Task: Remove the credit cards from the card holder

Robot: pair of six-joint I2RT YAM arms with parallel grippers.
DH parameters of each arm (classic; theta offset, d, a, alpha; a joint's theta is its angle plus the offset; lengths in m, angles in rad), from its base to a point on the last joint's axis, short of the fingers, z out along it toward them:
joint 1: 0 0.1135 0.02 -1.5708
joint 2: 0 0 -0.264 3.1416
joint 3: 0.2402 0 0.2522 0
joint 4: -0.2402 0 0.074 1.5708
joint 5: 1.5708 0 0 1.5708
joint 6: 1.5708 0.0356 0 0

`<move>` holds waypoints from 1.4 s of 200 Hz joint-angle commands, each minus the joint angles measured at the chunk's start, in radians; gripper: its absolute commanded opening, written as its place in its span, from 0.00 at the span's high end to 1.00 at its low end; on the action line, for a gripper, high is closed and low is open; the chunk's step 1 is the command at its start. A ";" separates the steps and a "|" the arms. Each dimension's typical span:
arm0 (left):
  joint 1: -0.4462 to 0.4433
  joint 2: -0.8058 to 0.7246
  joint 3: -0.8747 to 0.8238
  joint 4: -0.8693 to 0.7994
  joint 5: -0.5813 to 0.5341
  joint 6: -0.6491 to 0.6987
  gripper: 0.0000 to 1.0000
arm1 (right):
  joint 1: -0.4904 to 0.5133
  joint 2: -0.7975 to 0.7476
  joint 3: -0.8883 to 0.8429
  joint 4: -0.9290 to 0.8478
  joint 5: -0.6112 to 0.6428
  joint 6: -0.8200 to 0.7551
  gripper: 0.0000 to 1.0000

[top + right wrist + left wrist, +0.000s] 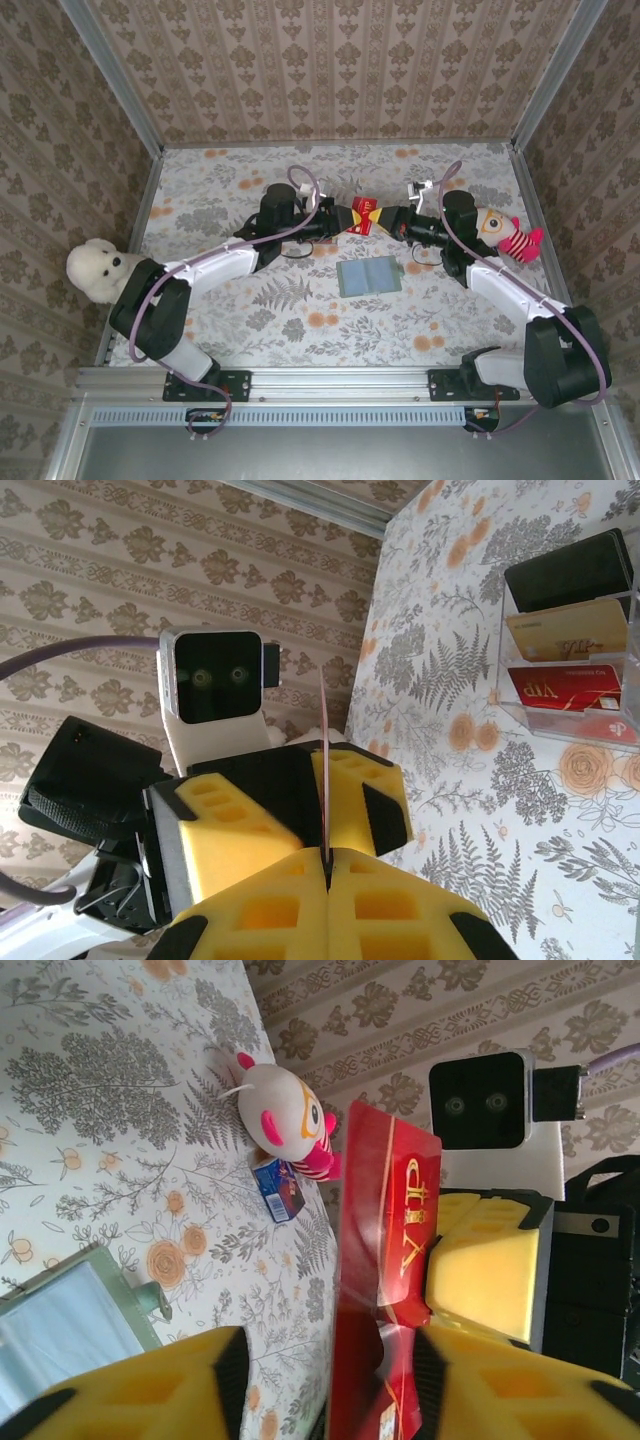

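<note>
A red credit card (365, 217) hangs in the air between both arms, above the table's middle. My right gripper (328, 855) is shut on one end of it, and the card (325, 750) shows edge-on in the right wrist view. My left gripper (325, 1360) straddles the other end of the card (385, 1260). Its jaws stand apart, the card lies close to one finger (520, 1390), and a clear gap stays on the other side. The card holder (368, 275) lies open and flat on the table just in front of the grippers. It also shows as the card holder (60, 1330) in the left wrist view.
A white teddy bear (95, 270) sits at the table's left edge. A small doll in red stripes (510, 237) lies at the right, with a little blue box (280, 1188) beside it. A clear plastic box (565, 670) holding cards stands on the table.
</note>
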 commanded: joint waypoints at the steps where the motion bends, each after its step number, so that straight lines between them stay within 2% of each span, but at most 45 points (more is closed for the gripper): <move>1: 0.009 0.007 0.023 0.071 0.048 -0.002 0.58 | -0.003 0.016 0.026 0.055 -0.041 0.026 1.00; 13: 0.010 0.006 0.022 0.079 0.054 -0.006 0.64 | -0.003 0.018 0.022 0.064 -0.040 0.028 1.00; 90: 0.021 -0.019 -0.004 0.096 0.067 -0.011 0.82 | -0.003 0.038 0.013 0.056 -0.035 0.029 1.00; 124: 0.028 -0.039 -0.022 0.080 0.064 0.003 0.95 | -0.004 0.033 0.013 -0.006 -0.025 -0.009 0.98; 134: 0.029 -0.042 -0.025 0.080 0.063 0.004 1.00 | -0.003 0.030 0.023 -0.060 -0.015 -0.038 0.95; 148: 0.031 -0.053 -0.032 0.059 0.061 0.021 1.00 | -0.003 0.019 0.033 -0.139 0.005 -0.076 0.86; 156: 0.034 -0.061 -0.032 0.028 0.055 0.044 1.00 | -0.004 0.007 0.042 -0.202 0.027 -0.104 0.77; 167: 0.041 -0.074 -0.027 -0.033 0.047 0.085 1.00 | -0.004 -0.011 0.066 -0.335 0.080 -0.152 0.57; 176: 0.051 -0.084 -0.014 -0.105 0.038 0.139 1.00 | -0.003 -0.022 0.082 -0.414 0.111 -0.193 0.46; 194: 0.073 -0.104 0.026 -0.282 0.002 0.299 1.00 | -0.004 -0.054 0.073 -0.469 0.161 -0.230 0.32; 219: 0.095 -0.132 0.067 -0.460 -0.052 0.580 1.00 | -0.005 -0.091 0.047 -0.522 0.254 -0.270 0.21; 234: 0.110 -0.135 0.123 -0.612 -0.169 0.727 1.00 | -0.006 -0.095 0.035 -0.521 0.283 -0.275 0.11; 252: 0.124 -0.121 0.169 -0.699 -0.231 0.904 1.00 | -0.007 -0.082 0.030 -0.507 0.294 -0.275 0.01; 280: 0.152 -0.046 0.261 -0.814 -0.172 1.163 1.00 | -0.006 -0.035 0.031 -0.480 0.301 -0.273 0.00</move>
